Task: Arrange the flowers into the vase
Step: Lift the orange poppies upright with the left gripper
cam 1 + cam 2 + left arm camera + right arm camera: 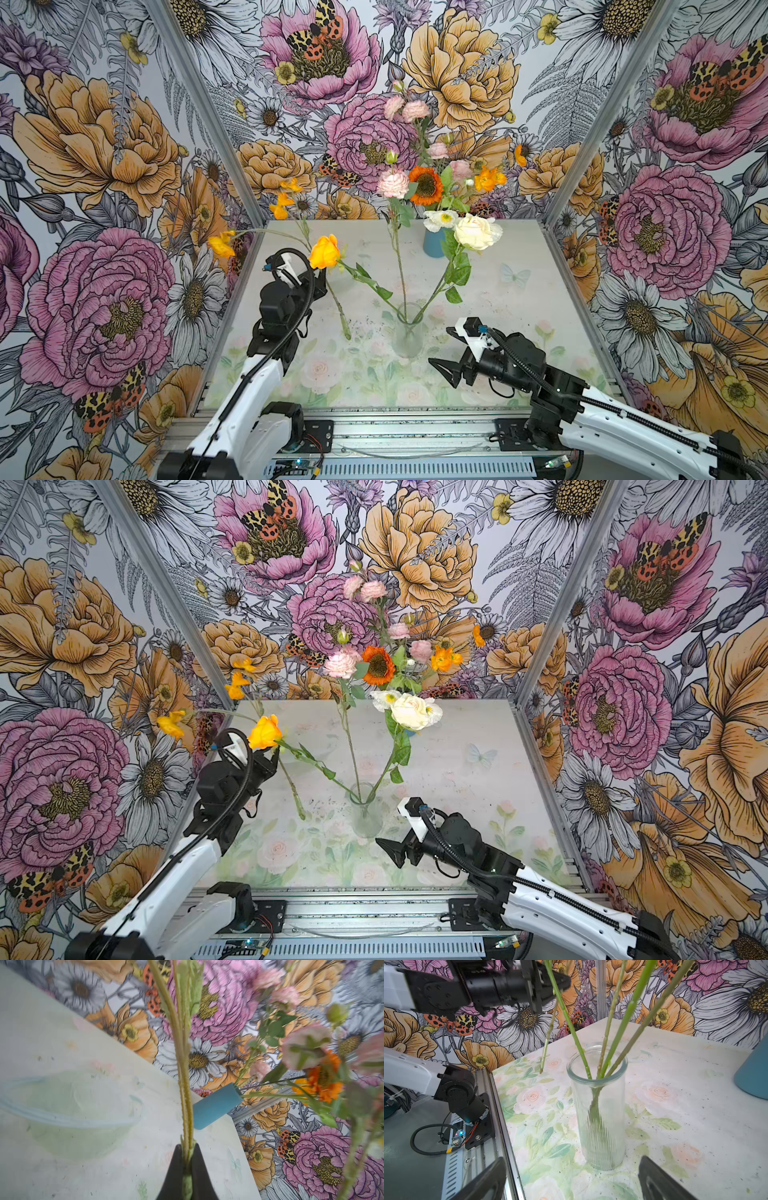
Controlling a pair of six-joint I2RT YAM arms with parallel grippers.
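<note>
– What's the left arm doing?

– It's lifted off the front rail, elbow bent, wrist raised over the floral-printed table [519,299]. The left claw [322,284] is pinched tight on the thin green stem of a spray of small orange blossoms [283,206].

– Is that one in the vase?

– No. Its cut end hangs low, left of the clear ribbed glass vase [409,336], apart from the rim. I can't tell if it touches the table.

– And in the vase?

– An orange rose [324,251], a pink ruffled flower [392,183] and a cream rose [476,232], fanned outward.

– The right arm?

– Stretched low, forearm almost level. The right claw [444,372] is spread wide, holding nothing, near the vase. More flowers stand in a blue vase [433,246] at the back.
</note>
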